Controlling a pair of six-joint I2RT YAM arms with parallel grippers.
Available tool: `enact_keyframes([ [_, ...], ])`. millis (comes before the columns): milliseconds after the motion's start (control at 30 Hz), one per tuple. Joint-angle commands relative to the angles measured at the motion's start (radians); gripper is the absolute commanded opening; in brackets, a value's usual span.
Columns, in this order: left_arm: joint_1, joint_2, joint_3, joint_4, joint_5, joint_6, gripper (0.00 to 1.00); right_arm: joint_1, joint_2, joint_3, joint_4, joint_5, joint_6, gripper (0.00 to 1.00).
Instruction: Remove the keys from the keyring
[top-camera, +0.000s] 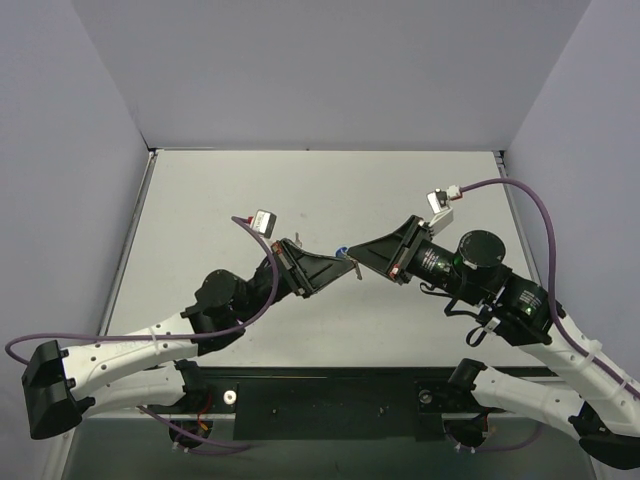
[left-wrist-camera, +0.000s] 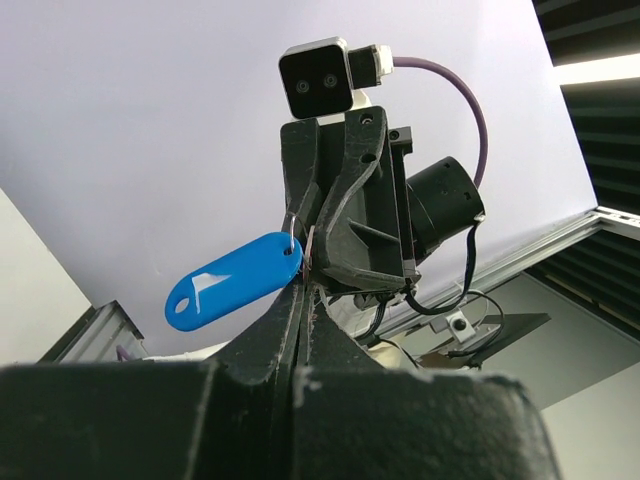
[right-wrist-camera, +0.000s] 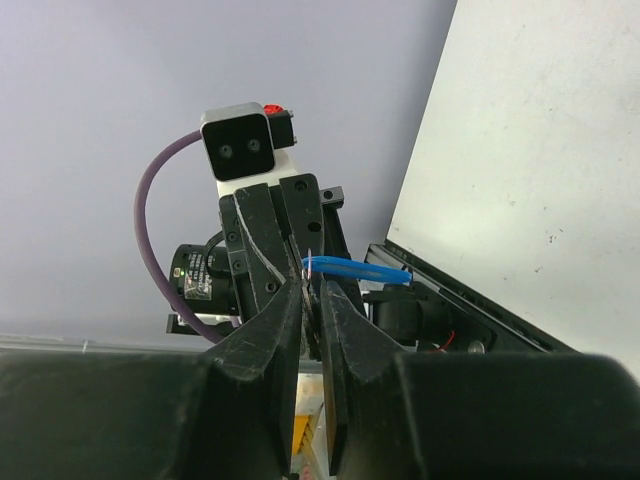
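The keyring, a bright blue oval tag on a thin wire loop, hangs in the air between the two gripper tips. It is a blue speck in the top view and lies edge-on in the right wrist view. My left gripper is shut, pinching the loop beside the tag. My right gripper faces it tip to tip, with its jaws closed on a thin flat piece seen edge-on that looks like a key. The keys' round heads are hidden.
Both arms meet above the middle of the pale table, well off its surface. Purple-grey walls enclose the left, back and right sides. A black base bar runs along the near edge.
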Motion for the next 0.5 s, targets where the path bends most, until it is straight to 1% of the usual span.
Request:
enact_keyframes([
  [0, -0.04, 0.026, 0.047, -0.129, -0.037, 0.079, 0.0, 0.046, 0.009, -0.001, 0.097, -0.067, 0.009, 0.09],
  [367, -0.066, 0.038, 0.07, -0.156, -0.057, 0.107, 0.0, 0.057, 0.014, 0.0, 0.095, -0.056, 0.005, 0.11],
  [433, -0.067, 0.04, 0.073, -0.163, -0.057, 0.113, 0.0, 0.06, 0.014, 0.003, 0.095, -0.054, 0.002, 0.09],
  [467, -0.069, 0.04, 0.079, -0.172, -0.055, 0.118, 0.0, 0.06, 0.015, 0.003, 0.094, -0.054, 0.002, 0.05],
])
